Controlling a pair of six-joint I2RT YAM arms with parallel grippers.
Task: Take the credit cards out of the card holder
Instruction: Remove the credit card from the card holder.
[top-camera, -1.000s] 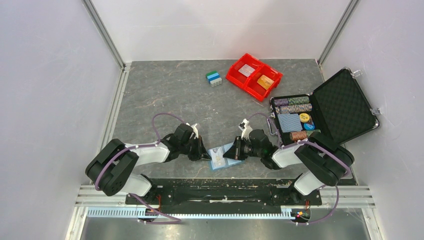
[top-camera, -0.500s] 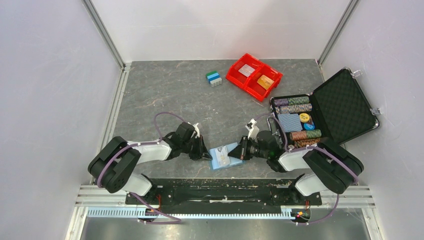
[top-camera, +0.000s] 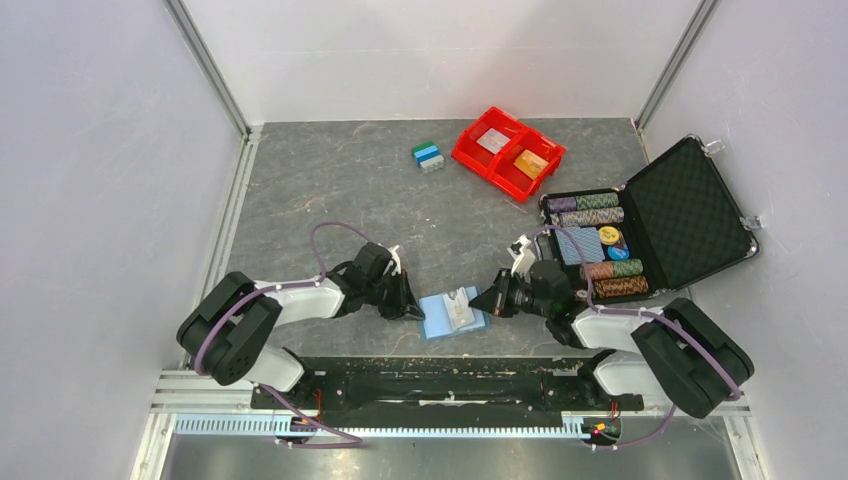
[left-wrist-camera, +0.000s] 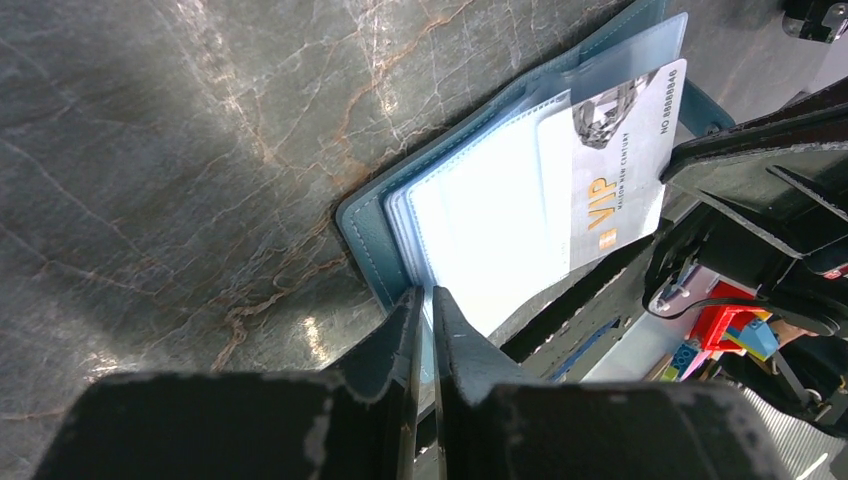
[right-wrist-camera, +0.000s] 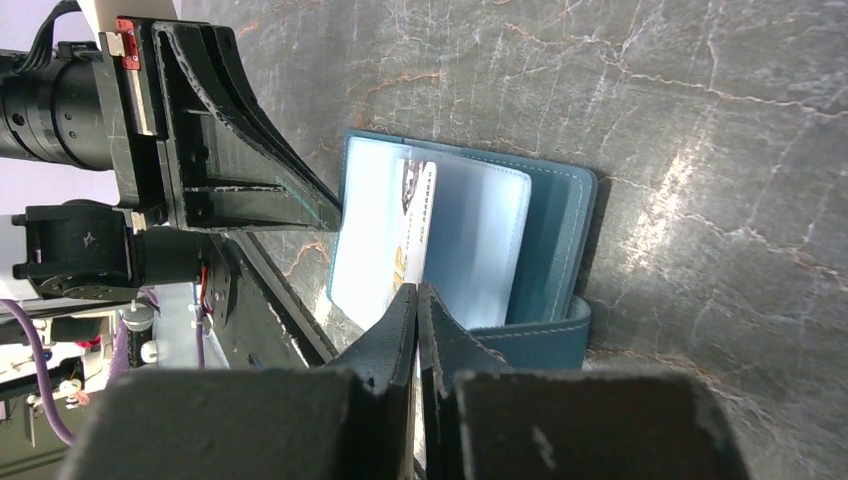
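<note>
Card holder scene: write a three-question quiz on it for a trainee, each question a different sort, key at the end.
1. True or false: the card holder lies folded shut.
2. What does the right gripper pinch? A) a poker chip B) the white VIP card C) the case lid
3. Fill in: the red bin holds ___ loose cards, one in each compartment.

Key: 1 false, it lies spread open; 2 B; 3 two.
</note>
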